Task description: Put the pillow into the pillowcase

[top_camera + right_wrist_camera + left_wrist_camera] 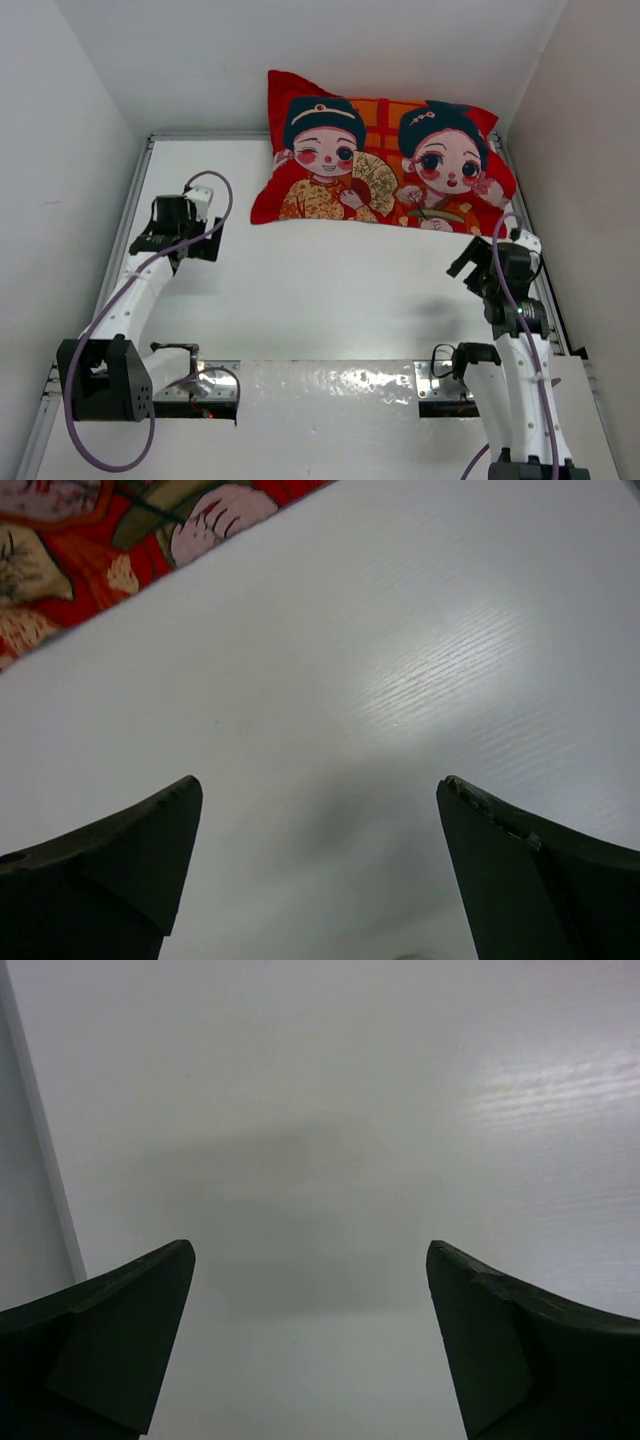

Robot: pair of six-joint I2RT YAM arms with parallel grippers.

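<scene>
The red-orange pillowcase (pixel 385 160), printed with two cartoon children and a fan, lies plump at the far edge of the white table (pixel 330 290), leaning against the back wall. No white pillow shows; it is hidden. My left gripper (pixel 185 243) hangs open over bare table at the left, well short of the pillowcase. In the left wrist view, the left gripper (pixel 310 1250) has only white surface between its fingers. My right gripper (pixel 478 268) is open at the right, just in front of the pillowcase's lower right corner. In the right wrist view, the right gripper (pixel 320 785) is empty, with the pillowcase (pixel 90 540) at top left.
White walls close in the table on the left, right and back. A metal rail (pixel 135 215) runs along the left table edge and another (pixel 545 290) along the right. A shiny mounting plate (pixel 330 390) spans the near edge between the arm bases.
</scene>
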